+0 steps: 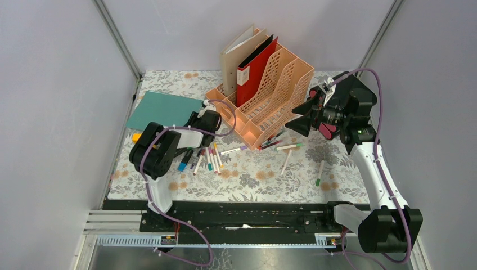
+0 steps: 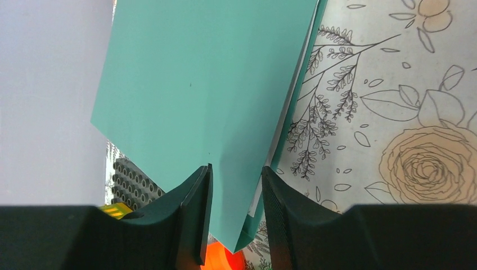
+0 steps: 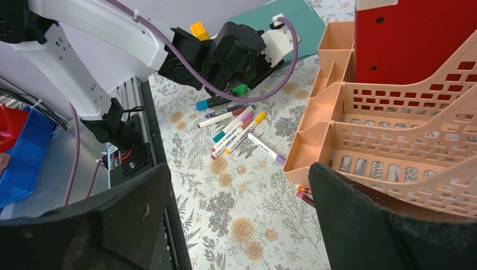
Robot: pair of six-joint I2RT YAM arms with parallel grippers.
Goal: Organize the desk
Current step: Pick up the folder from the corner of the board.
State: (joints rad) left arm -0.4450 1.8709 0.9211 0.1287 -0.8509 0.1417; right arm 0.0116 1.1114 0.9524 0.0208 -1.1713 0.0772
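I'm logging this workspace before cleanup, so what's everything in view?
desk: one, floral cloth, under everything
rack: one, peach, back centre of desk
upright folders: one red, one beige beside it, in rack
flat folder: one, teal, back left
markers: roughly a dozen, mixed caps, scattered before rack
bins: blue and red, beside the desk
left tool: black, open astride flat folder's corner
right tool: black, open, raised by the rack
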